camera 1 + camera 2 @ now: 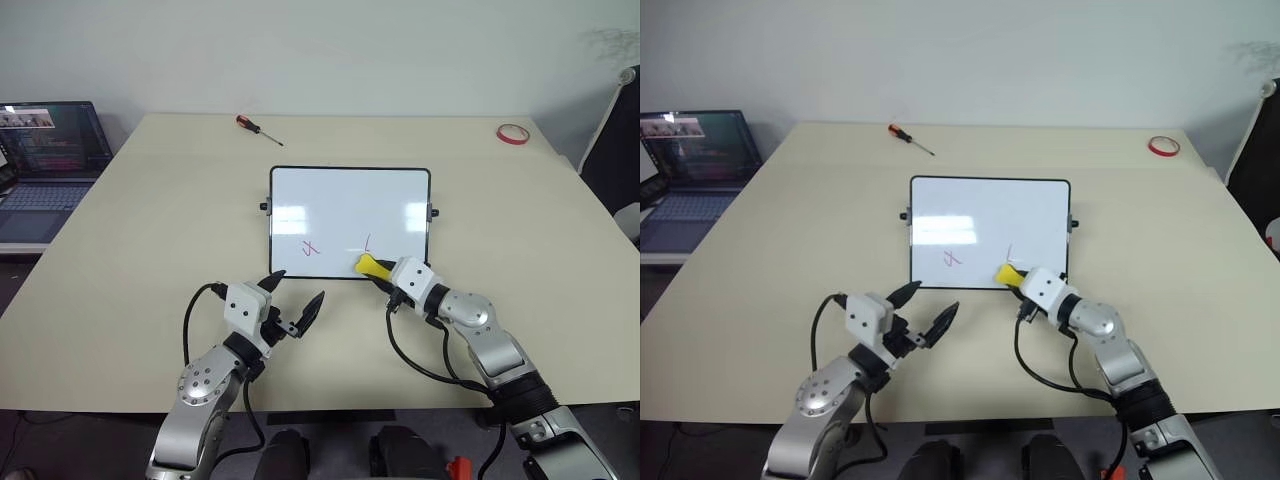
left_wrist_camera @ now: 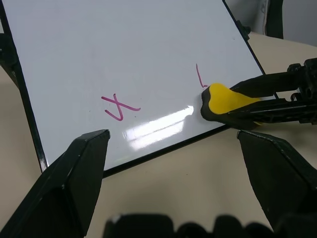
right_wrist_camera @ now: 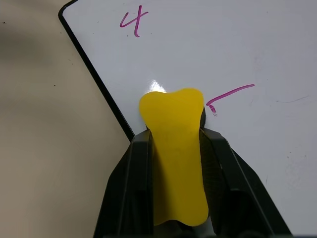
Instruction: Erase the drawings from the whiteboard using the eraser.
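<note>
The eraser (image 3: 174,158) is clamped in the right gripper's (image 1: 385,275) jaws on the whiteboard (image 1: 350,200). The left gripper's (image 1: 297,300) jaws are spread empty. A screwdriver (image 1: 258,129) and tape ring (image 1: 513,134) are seen well apart on the tabletop (image 1: 150,220), a laptop beyond its left edge.

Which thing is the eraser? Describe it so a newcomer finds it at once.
Start at the whiteboard in the middle of the table, then go to its near edge. There the right gripper is shut on the eraser, a small yellow block beside a partly wiped pink mark.
</note>
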You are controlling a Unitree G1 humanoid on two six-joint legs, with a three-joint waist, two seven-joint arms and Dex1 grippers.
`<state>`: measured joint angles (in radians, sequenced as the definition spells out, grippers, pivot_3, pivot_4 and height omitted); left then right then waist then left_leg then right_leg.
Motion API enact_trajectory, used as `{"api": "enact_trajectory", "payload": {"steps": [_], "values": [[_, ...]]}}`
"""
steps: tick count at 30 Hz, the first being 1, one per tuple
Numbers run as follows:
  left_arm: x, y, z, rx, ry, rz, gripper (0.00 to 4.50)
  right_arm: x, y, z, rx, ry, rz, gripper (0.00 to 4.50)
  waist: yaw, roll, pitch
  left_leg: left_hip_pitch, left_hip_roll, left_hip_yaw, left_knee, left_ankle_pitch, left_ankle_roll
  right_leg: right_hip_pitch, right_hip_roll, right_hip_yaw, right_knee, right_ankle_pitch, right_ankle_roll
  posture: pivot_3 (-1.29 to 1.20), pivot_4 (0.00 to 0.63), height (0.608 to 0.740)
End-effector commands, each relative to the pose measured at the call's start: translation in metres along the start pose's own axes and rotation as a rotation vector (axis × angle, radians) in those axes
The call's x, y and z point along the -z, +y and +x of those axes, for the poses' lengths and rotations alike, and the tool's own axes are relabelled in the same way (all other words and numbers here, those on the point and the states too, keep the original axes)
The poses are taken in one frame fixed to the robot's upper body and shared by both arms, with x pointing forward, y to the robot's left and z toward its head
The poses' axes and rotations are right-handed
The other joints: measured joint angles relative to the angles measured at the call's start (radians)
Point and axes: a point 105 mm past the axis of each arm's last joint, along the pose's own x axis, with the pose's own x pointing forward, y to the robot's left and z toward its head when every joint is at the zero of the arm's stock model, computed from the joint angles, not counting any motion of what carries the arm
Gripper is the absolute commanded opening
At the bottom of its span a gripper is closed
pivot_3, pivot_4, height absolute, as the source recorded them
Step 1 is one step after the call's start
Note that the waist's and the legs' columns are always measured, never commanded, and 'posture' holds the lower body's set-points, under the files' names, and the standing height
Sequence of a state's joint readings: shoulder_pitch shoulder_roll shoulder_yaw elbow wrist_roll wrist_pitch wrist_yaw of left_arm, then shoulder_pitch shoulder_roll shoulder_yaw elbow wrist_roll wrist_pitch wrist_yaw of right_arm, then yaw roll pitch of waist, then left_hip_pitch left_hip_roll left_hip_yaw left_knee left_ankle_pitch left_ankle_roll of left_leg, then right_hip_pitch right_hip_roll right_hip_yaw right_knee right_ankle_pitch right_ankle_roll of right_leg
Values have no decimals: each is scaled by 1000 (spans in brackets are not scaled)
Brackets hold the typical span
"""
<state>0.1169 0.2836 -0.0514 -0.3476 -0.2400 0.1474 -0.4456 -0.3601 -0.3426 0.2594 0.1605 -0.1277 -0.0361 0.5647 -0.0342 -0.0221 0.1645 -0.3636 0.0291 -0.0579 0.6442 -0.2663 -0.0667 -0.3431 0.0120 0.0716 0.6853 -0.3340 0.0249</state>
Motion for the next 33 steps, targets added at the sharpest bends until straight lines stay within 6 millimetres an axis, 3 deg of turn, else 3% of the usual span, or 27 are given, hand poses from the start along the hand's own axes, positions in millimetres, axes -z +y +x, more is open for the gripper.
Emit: {"api": "enact_trajectory", "payload": {"steps": [1,4,9,12,18,24,26,33], "values": [[-16,-1,3,11,-53,27,4500,5,-42,1,191,46,-10,985,-4,0,1,0,0,0,0,0,0,0,0,0,0,0,0,0,150,740],[-16,-2,4,21,-51,25,4500,-10,-67,4,294,-5,-45,985,-6,0,1,0,0,0,1,0,0,0,0,0,0,1,2,0,150,740],[-19,-3,7,27,-56,26,4500,-23,-82,8,362,-48,-61,985,-5,0,1,-1,0,0,0,1,0,0,1,0,-4,2,2,0,150,740],[-21,-3,7,13,-61,11,4500,-23,-72,14,312,-43,-46,985,-6,0,1,-2,0,1,-1,0,1,-1,0,0,-4,3,0,0,150,740],[-20,-7,4,14,-54,15,4500,-23,-1,23,-45,-44,-39,985,-17,0,2,-2,1,0,-3,0,1,-2,0,0,-5,3,-1,0,150,740],[-22,-6,4,9,-57,22,4500,-22,20,20,-178,-29,-59,985,-16,0,5,-2,0,-2,-4,0,1,-2,0,1,-5,3,-1,0,150,740],[-22,-6,4,10,-58,24,4500,-24,11,21,-139,-35,-55,985,-16,0,5,-3,0,-3,-4,0,0,-3,0,1,-5,3,-1,0,150,740],[-25,-9,7,27,-61,25,4500,-37,-68,24,270,-50,-80,985,-18,0,11,-7,0,-3,-4,0,0,-7,0,1,-4,3,-1,0,150,740]]}}
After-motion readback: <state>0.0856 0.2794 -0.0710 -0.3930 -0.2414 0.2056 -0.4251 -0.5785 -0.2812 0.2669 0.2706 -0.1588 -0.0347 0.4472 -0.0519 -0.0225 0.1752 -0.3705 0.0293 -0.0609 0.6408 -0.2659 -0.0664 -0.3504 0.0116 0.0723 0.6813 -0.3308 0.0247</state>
